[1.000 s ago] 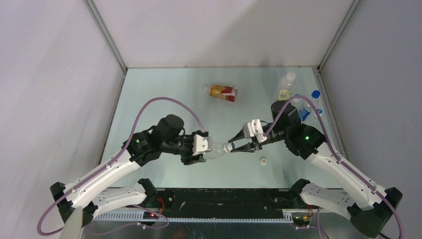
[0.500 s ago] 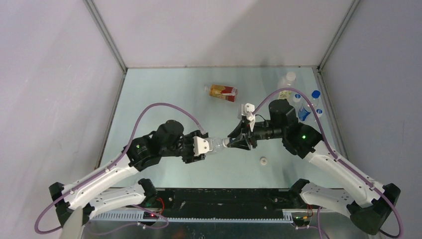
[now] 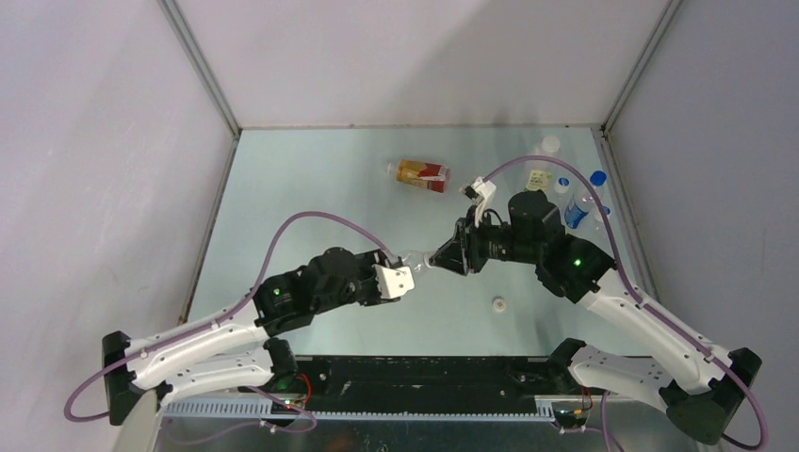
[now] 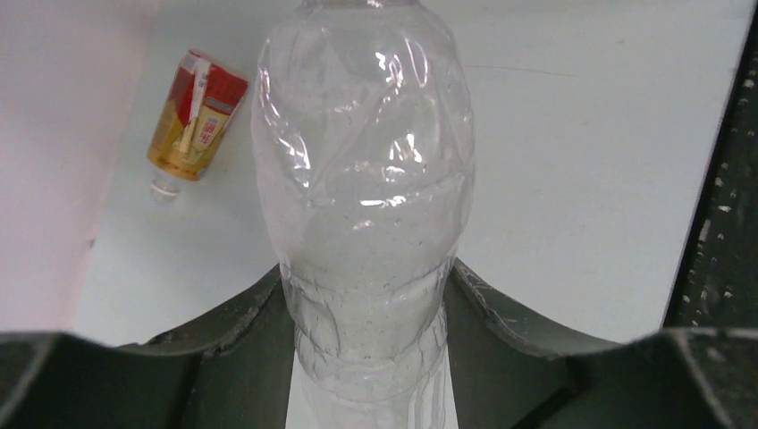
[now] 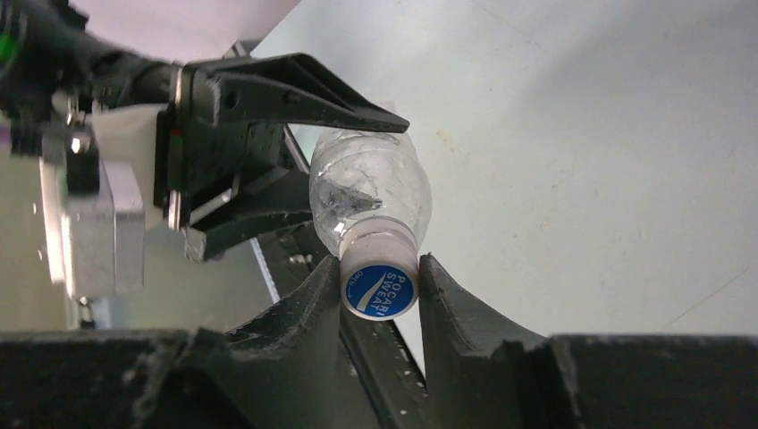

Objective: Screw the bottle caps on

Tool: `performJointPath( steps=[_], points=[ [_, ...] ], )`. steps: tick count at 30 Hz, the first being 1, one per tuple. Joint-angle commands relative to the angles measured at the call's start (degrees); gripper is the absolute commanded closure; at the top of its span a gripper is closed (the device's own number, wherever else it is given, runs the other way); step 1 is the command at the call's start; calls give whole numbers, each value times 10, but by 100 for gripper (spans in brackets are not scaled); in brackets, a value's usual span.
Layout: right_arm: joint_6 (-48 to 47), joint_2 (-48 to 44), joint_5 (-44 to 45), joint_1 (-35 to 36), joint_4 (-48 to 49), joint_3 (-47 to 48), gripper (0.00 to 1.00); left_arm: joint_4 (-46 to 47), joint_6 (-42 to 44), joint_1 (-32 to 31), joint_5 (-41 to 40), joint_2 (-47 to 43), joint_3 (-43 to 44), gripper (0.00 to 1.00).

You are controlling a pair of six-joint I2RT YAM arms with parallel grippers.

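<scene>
A pale table [image 3: 311, 188] carries an amber bottle [image 3: 422, 174] lying on its side. To its right sit a yellow-labelled bottle [image 3: 540, 177] and a blue-labelled bottle [image 3: 577, 215]; nearer and rightward lies a white cap [image 3: 497, 303].

Blue cap [image 5: 380, 284] on the neck of the clear bottle [image 5: 371, 183] reads "POCARI SWEAT" in white letters; print on the amber bottle [image 4: 195, 116] is too small to read.
</scene>
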Motion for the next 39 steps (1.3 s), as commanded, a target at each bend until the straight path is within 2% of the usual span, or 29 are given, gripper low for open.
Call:
performJointPath(
  steps=[1, 10, 15, 20, 25, 28, 30, 33, 35, 36, 39],
  points=[
    [160, 10, 64, 13, -36, 8, 100, 213, 7, -40, -79, -2, 14, 78],
    [328, 33, 76, -6, -88, 8, 100, 304, 29, -109, -247, 53, 2, 78],
    [382, 38, 77, -5, -84, 8, 91, 326, 30, -134, -290, 71, -8, 78],
    [383, 16, 100, -5, -55, -6, 81, 327, 1, -136, -297, 64, -27, 78],
    [326, -12, 100, -13, -30, -17, 57, 287, -45, -129, -300, 66, -49, 79],
    [309, -34, 97, -24, -16, -26, 49, 276, -89, -118, -281, 54, -65, 79],
    [292, -47, 86, -36, -7, -34, 39, 271, -115, -106, -263, 52, -76, 79],
    [267, -59, 74, -57, -2, -40, 32, 262, -153, -85, -230, 54, -89, 79],
    [258, -70, 64, -74, -2, -40, 18, 254, -170, -74, -212, 56, -93, 79],
    [255, -73, 53, -80, 1, -40, 5, 253, -175, -66, -207, 57, -95, 79],
    [230, -89, 22, -115, 22, -40, 1, 259, -201, -44, -178, 58, -103, 79]
  ],
)
